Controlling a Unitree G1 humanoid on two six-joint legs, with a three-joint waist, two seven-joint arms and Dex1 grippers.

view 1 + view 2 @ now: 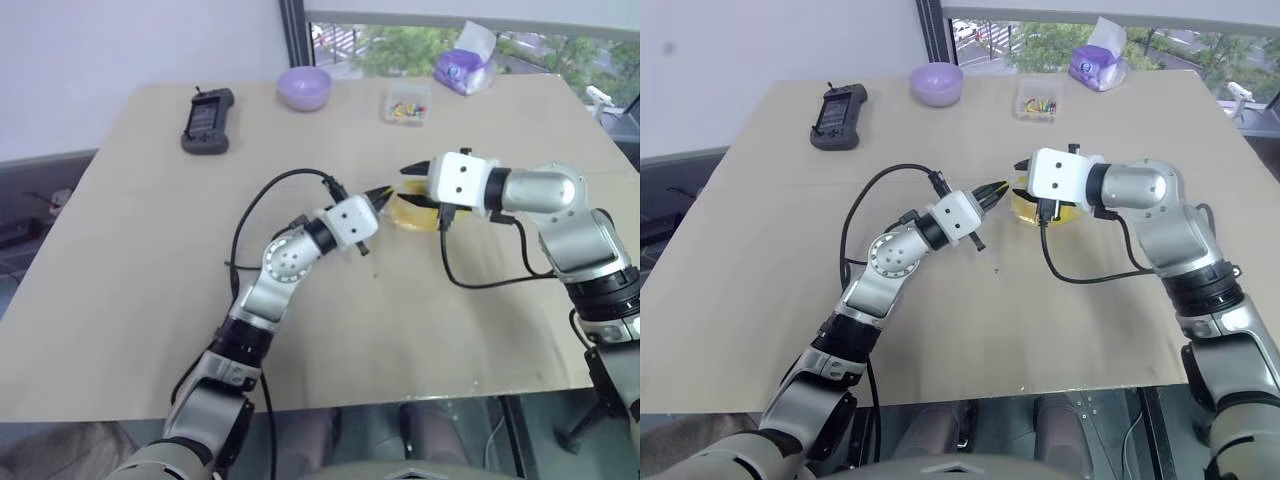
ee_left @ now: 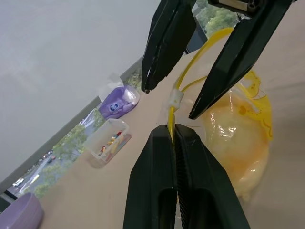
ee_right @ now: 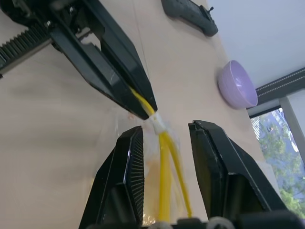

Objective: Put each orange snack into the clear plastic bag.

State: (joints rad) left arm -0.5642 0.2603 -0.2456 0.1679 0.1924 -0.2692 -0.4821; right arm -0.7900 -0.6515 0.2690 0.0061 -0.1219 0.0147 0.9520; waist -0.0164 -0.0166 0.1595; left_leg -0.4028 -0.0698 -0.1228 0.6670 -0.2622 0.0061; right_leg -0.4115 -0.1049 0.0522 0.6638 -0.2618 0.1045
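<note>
Clear plastic bag [image 2: 238, 138] lies on the tan table [image 1: 130, 290], roughly mid-table, between the two grippers. Orange snack [image 2: 228, 143] sits inside it, a pale golden mass seen through the film. Yellow closure strip [image 3: 164, 181] runs along the bag's edge, with a small white slider [image 3: 157, 125] on it.

Left gripper [image 2: 174, 133]: fingers clamped tight together on the end of the yellow strip, just beside the slider. It reaches the bag from the side away from the window.

Right gripper [image 3: 164, 143]: fingers parted, one on either side of the yellow strip, close to the slider. Cannot tell whether either finger touches the strip; no grasp is evident. Its white wrist housing [image 1: 462, 180] sits over the bag's far edge.

Relative to the bag:
- small clear box of colourful bits [image 1: 406, 104], beyond it toward the window, well apart.
- lilac bowl [image 1: 304, 87], beyond it and toward the robot's left, near the far table edge.
- purple tissue pack [image 1: 462, 68], beyond the box, at the far edge.
- black handheld controller [image 1: 207, 120], well off to the robot's left, far side of table.
</note>
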